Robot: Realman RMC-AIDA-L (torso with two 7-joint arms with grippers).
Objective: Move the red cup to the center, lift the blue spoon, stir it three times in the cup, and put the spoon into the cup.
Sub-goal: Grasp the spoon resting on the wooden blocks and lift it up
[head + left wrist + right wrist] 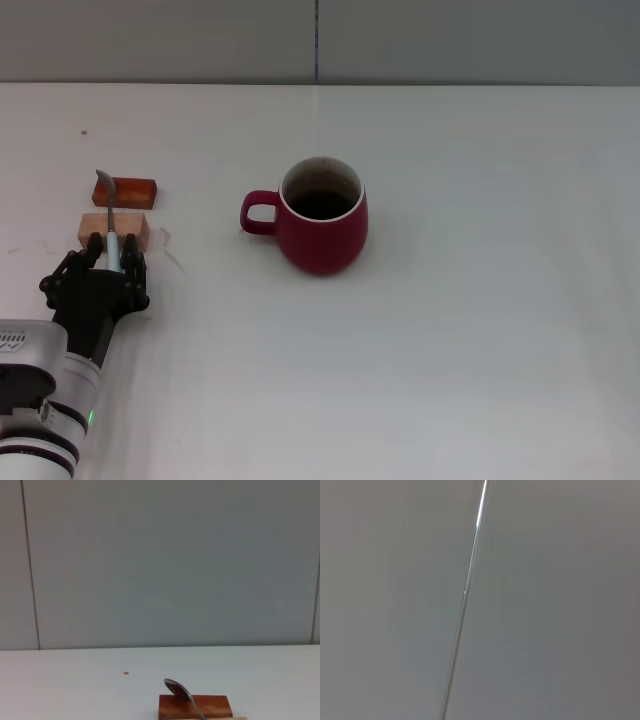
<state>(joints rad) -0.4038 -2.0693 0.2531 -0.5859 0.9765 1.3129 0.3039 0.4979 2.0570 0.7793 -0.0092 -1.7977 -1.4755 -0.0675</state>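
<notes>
While the left gripper [112, 262] stands open around the blue spoon [110, 220], the red cup [320, 215] sits well apart.

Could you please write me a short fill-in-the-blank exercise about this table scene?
1. The left gripper has its fingers at the handle of the blue ____.
2. The handle of the red cup points toward the robot's ____ side.
3. The bowl of the blue spoon lies over the reddish-brown ____.
4. The cup stands ____ on the table.

Missing words: spoon; left; block; upright
</notes>
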